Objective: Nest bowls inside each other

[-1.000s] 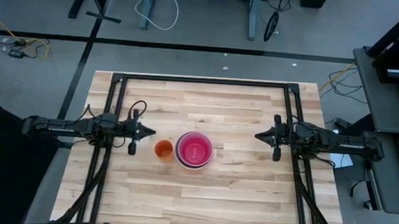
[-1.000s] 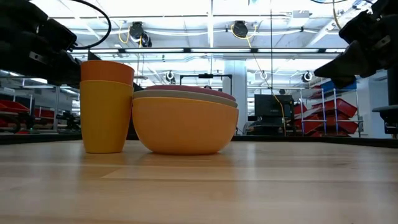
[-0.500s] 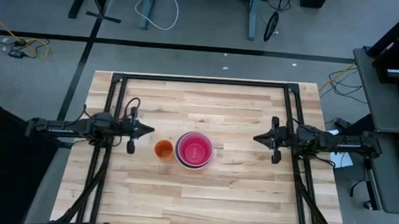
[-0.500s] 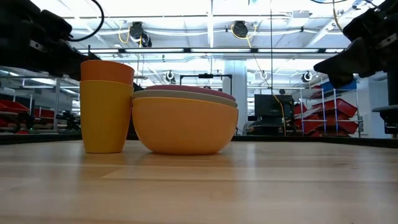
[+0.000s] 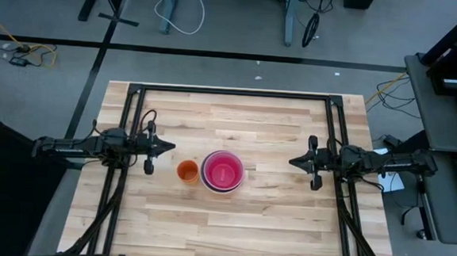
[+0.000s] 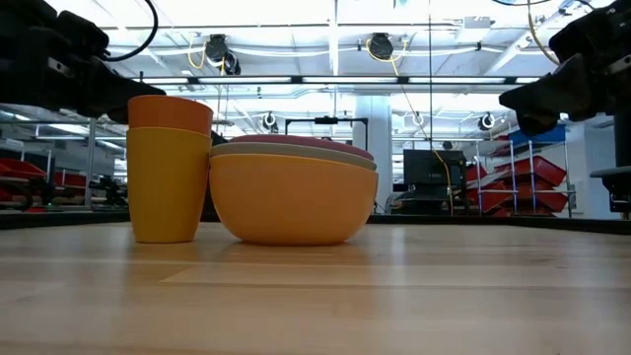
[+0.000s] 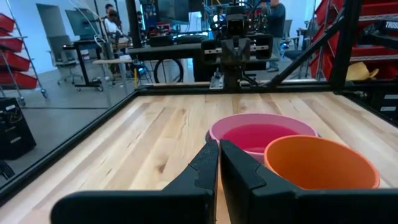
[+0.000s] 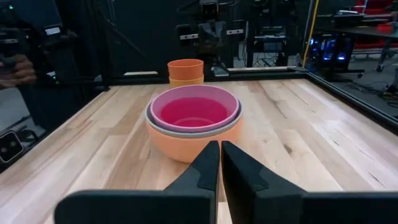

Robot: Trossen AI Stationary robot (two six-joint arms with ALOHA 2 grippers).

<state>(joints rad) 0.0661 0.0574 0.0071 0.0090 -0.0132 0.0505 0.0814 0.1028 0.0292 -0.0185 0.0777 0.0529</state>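
The bowls (image 6: 293,195) are seen nested in one stack at mid-table (image 5: 271,218), orange outermost, grey and pink rims above it. The stacked cups (image 6: 169,168) are set just beside the stack, toward the left gripper (image 5: 171,147). Both it and the right gripper (image 5: 293,160) are held closed, empty, well apart from the stack.

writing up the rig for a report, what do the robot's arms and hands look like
Both arms are slim, dark, near-black jointed tubes with thin black cables looped over them. The left hand and right hand each end in two dark, wedge-shaped fingers tapering to a point. Small white markings show on the hands.
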